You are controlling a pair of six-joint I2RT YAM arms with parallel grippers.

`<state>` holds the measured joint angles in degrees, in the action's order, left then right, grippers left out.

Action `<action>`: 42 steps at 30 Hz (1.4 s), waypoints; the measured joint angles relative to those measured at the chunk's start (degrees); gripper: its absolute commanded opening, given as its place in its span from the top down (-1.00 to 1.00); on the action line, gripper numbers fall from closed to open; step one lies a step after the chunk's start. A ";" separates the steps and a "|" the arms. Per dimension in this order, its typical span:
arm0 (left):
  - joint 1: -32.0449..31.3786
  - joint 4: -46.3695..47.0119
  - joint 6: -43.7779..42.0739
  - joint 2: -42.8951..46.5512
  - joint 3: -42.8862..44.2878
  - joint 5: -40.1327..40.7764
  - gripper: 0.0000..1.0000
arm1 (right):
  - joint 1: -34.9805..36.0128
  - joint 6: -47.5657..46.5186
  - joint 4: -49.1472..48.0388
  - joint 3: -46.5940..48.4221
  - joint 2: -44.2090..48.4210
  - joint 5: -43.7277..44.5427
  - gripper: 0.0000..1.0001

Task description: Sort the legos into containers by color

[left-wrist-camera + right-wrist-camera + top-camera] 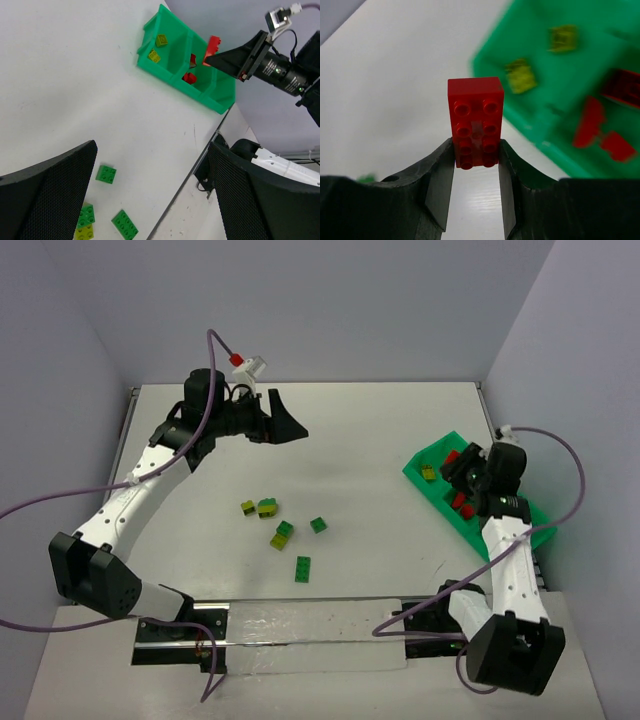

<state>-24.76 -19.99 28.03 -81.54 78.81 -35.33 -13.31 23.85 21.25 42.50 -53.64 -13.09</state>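
Several legos lie loose mid-table: a yellow-green brick (247, 507), a dark green and yellow-green stack (267, 507), and dark green bricks (318, 525) (302, 568). The left wrist view looks down on some of those green bricks (106, 173) (125, 224). My left gripper (290, 420) (152, 150) hangs open and empty, high over the far left of the table. Over the green tray (415, 475) (150, 35) (600, 60), my right gripper (457, 468) (476, 155) is shut on a red brick (452, 456) (214, 45) (475, 120). One compartment holds yellow-green bricks (521, 76) and another holds red bricks (590, 122).
The tray sits at the table's right edge, close to the right wall. The arm bases and a metal rail (300, 625) run along the near edge. A purple cable (215, 360) loops above the left arm.
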 measured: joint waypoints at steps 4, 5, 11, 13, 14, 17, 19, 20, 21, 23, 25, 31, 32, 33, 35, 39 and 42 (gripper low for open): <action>-0.07 -0.19 0.00 -0.02 -1.28 -0.02 -0.99 | -2.86 5.09 2.44 -4.41 4.32 12.99 1.00; -0.06 -0.27 0.00 -0.05 -1.44 -0.02 -0.99 | -3.06 6.34 2.50 -5.12 4.77 15.44 1.00; -0.06 -0.58 -0.28 -0.15 -1.59 0.11 -0.99 | -4.43 11.10 2.44 -6.81 4.56 25.15 0.97; -0.06 -0.92 -0.52 -0.15 -1.67 0.64 -0.99 | -4.72 11.36 2.01 -6.82 3.49 26.75 0.92; -0.06 -1.06 -0.68 -0.15 -1.79 0.96 -0.99 | -4.81 11.42 1.88 -6.82 2.71 27.35 0.88; -0.06 -1.56 -1.30 -0.12 -2.64 2.17 -0.99 | -4.91 11.48 1.89 -6.82 0.48 28.87 0.69; -0.06 -2.03 -1.65 -0.02 -3.48 3.28 -0.99 | -4.99 11.48 1.84 -6.82 -0.37 29.81 0.33; -0.06 -2.40 -1.78 -0.02 -3.75 3.84 -0.99 | -5.05 11.48 1.72 -6.82 -0.68 30.30 0.16; -0.06 -2.94 -1.96 -0.02 -3.95 4.32 -0.99 | -5.11 11.46 1.49 -6.82 -1.06 30.90 -0.07; -0.06 -3.73 -2.39 0.00 -4.13 5.20 -0.99 | -5.28 11.53 0.89 -6.81 -1.66 32.07 -0.40; -0.06 -4.16 -2.91 0.01 -4.20 6.03 -0.99 | -5.37 11.60 0.26 -6.75 -2.38 33.20 -0.52; -0.06 -5.12 -3.64 0.17 -4.37 8.10 -0.99 | -5.39 11.15 -0.75 -5.22 -3.94 33.90 -0.56; -0.06 -5.13 -3.69 0.21 -4.41 8.22 -0.99 | -5.42 11.01 -0.78 -4.68 -3.94 33.87 -0.55; -0.06 -5.15 -3.71 0.28 -4.48 8.35 -0.99 | -5.45 10.83 -0.82 -4.26 -3.92 33.71 -0.53; -0.06 -5.18 -3.72 0.44 -4.64 8.61 -0.99 | -5.49 10.20 -0.83 -3.12 -3.66 32.78 -0.49; -0.06 -5.36 -3.54 0.78 -5.09 9.71 -0.99 | -5.15 7.37 -1.17 -0.10 -1.44 26.84 -0.44; -0.06 -5.61 -3.14 0.79 -5.60 11.33 -0.99 | -2.35 4.77 -1.79 2.66 -0.08 21.76 -0.43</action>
<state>-24.82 -25.60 24.89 -80.75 73.21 -24.00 -15.66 28.62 19.46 45.17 -53.72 8.67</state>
